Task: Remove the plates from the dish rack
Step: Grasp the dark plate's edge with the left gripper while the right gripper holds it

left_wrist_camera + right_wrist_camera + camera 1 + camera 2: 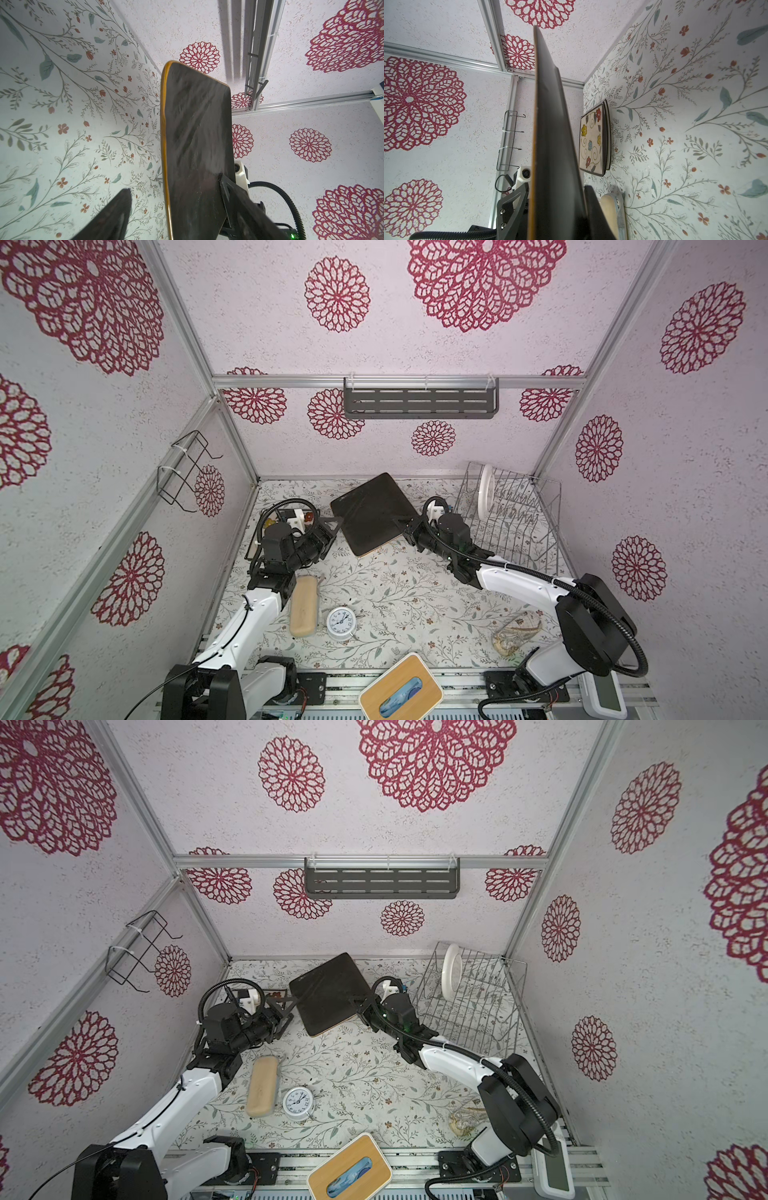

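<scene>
**A:** What does a wrist view add to the top views?

**B:** The right wrist view shows a flowered square plate [591, 141] topping a stack flat on the table [695, 124], well apart from the dish rack [511, 526]; in both top views the left arm [249, 614] mostly hides it.

**A:** And the dark plate?

**B:** The dark plate [370, 512] is tan-edged and tilted in the air just beside the rack; the right gripper [401, 522] clamps its rack-side edge; the left gripper [336, 531] straddles the far edge, jaws apart, one finger [120, 207] clear of it; a round white plate [485, 489] stands upright in the rack; open table lies below the dark plate.
</scene>
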Available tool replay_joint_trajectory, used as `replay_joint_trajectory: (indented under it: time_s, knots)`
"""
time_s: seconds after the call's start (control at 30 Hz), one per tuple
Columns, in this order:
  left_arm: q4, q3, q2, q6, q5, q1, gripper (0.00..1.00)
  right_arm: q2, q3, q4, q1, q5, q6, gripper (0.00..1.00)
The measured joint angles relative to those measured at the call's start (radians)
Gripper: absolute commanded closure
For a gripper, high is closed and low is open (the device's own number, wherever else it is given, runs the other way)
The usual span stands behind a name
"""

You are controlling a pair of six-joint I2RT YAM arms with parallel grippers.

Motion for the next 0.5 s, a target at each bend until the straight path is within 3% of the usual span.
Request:
replay_joint_trajectory:
  time_s: [0.13, 0.3, 0.5]
  knots:
    - [0.025, -0.004, 0.014, -0.009, 0.008, 0.0, 0.3, 0.0, 0.0, 0.019, 0.002, -0.012, 0.019, 1.0]
    - [0.069, -0.005, 0.039, -0.026, 0.026, 0.0, 0.47, 0.0, 0.0, 0.046, 0.003, -0.031, 0.051, 1.0]
    - [0.099, -0.005, 0.048, -0.037, 0.04, 0.0, 0.52, 0.001, -0.001, 0.079, 0.004, -0.053, 0.069, 1.0]
